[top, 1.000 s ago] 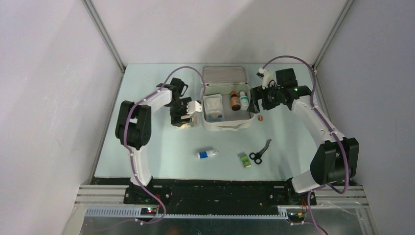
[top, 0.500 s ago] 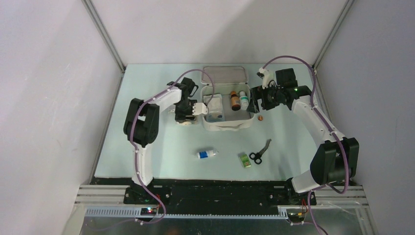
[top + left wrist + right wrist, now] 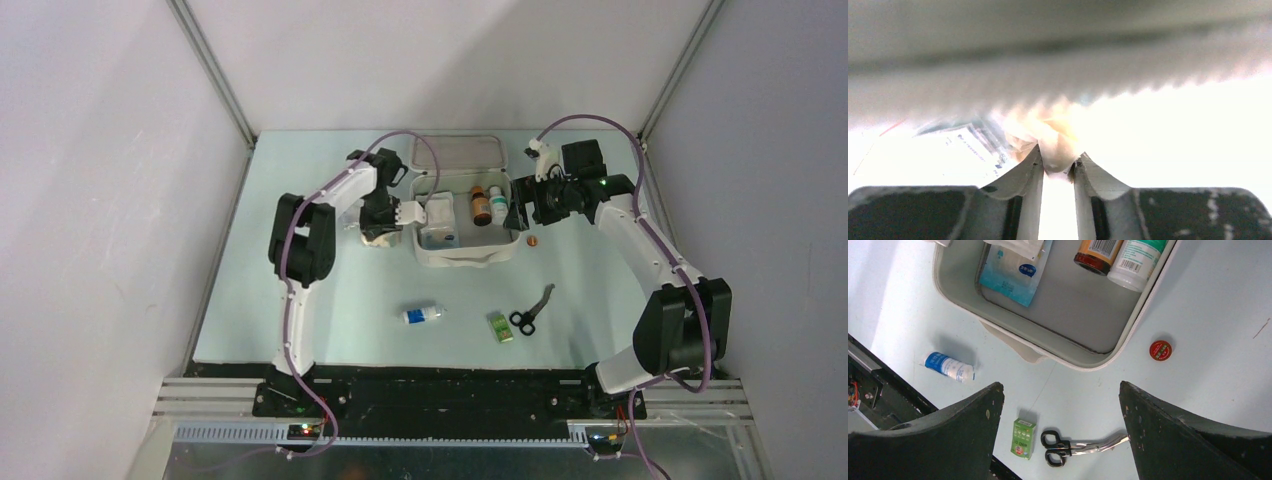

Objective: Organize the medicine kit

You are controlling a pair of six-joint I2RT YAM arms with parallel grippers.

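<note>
The medicine kit (image 3: 465,258) lies open at the back middle of the table, its lid (image 3: 458,152) flat behind it. Inside lie an amber bottle (image 3: 481,205) and a white bottle (image 3: 498,205), with a blue sachet (image 3: 1015,275) on the grey lining. My left gripper (image 3: 408,213) reaches down just outside the kit's left wall. In the left wrist view its jaws (image 3: 1058,159) pinch a crumpled white packet (image 3: 1055,142). My right gripper (image 3: 1060,390) hangs open above the kit's right rim, with nothing between its fingers.
On the table in front of the kit lie a blue-and-white tube (image 3: 423,315), a small green box (image 3: 501,328) and black-handled scissors (image 3: 530,311). A small red tin (image 3: 533,240) sits by the kit's right front corner. Walls enclose the table on three sides.
My left gripper has barely moved, and its jaws have closed on the white packet. The right arm has not moved.
</note>
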